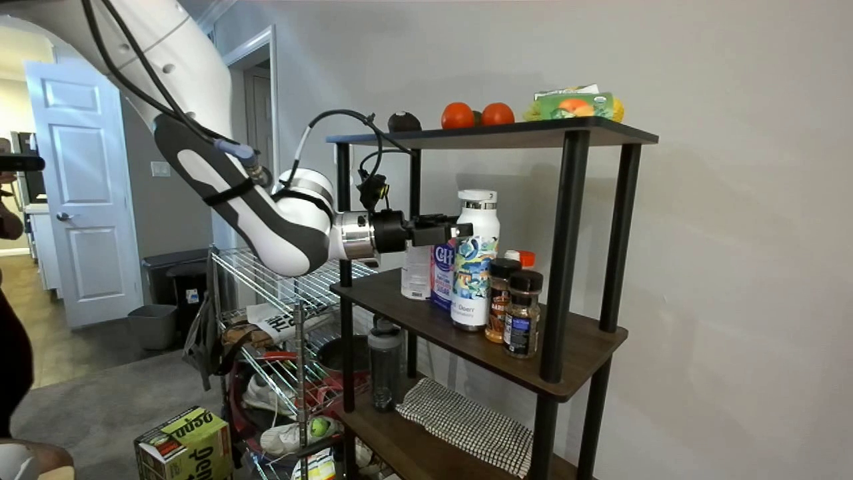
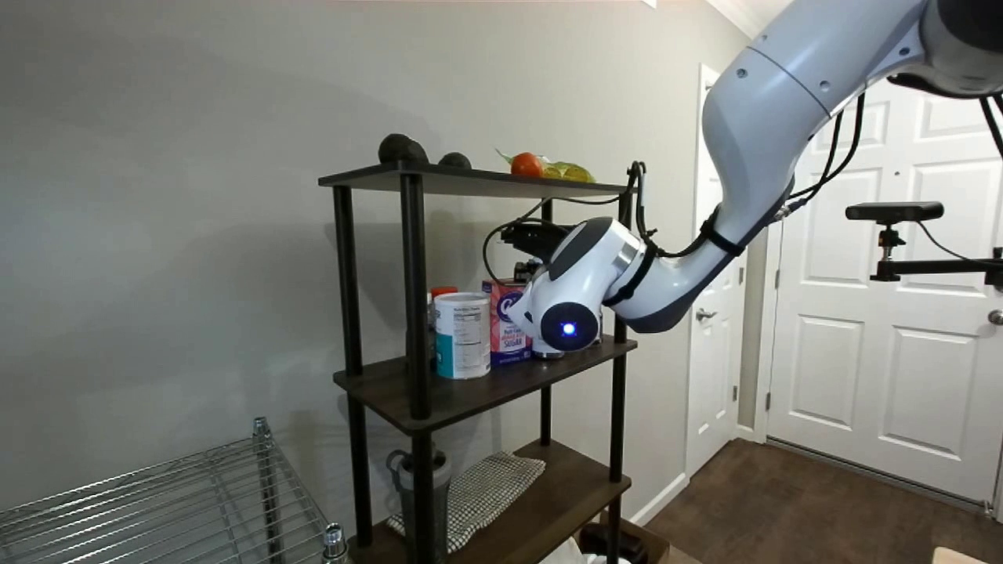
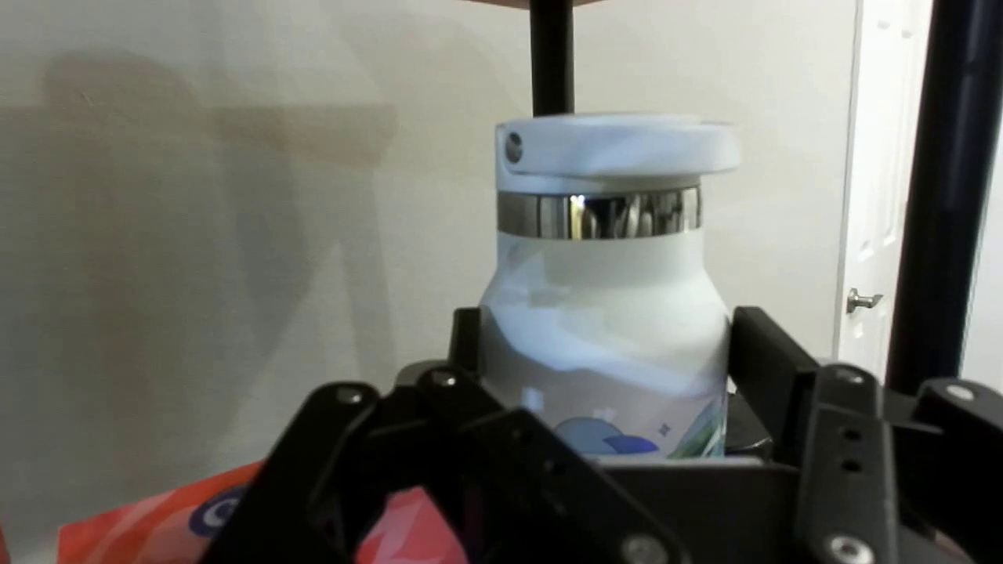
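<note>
On the middle shelf (image 1: 590,341) of a dark rack, we see one white bottle (image 1: 476,267) standing upright, with a white lid and a shiny metal band beneath it. Its colourful wrap carries the word "Doerr"; the smaller line below we cannot read, and its contents are hidden. The pincer (image 3: 603,345) is closed on the bottle's upper body: in the wrist view we find its two black fingers (image 3: 468,335) against opposite sides, at the shoulder.

Just beside the bottle stands one C&H carton (image 2: 508,325), on which we make out "SUGAR", and past it one white canister (image 2: 466,337) with a "Nutrition Facts" panel. On the bottle's other side we count two black-lidded jars: one orange-brown jar (image 1: 498,317), its label seeming to begin "BAR", and one seasoning jar (image 1: 522,327) with coarse brown contents and small print we cannot read. Behind them shows a red cap (image 1: 526,259).

On the top shelf we count two tomatoes (image 1: 458,115) beside a green carton (image 1: 574,107) picturing orange fruit. The lower shelf holds one grey tumbler (image 1: 385,367) and one checked cloth (image 1: 466,423).
</note>
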`<state>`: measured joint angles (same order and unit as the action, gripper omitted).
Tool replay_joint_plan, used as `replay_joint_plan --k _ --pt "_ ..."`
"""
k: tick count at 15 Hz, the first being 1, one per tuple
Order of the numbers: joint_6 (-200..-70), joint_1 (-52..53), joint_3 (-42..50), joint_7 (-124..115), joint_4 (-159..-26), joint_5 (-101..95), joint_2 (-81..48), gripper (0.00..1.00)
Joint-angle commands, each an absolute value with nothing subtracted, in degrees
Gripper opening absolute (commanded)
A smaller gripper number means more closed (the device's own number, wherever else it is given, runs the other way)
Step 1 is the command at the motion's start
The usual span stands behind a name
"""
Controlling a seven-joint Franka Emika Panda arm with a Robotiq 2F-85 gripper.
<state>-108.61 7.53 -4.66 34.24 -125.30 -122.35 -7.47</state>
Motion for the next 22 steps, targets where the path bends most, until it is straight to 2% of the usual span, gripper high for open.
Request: replay_joint_plan --k 1,12,22 --pt "-110.15 6.90 -4.76 32.96 -126.69 -123.62 -6.48 0.53" --pt "-106.64 7.75 -6.14 35.55 -134.91 -121.85 0.67 0.53" --pt "-104.19 6.86 -5.51 36.49 -136.93 -120.99 1.50 0.53"
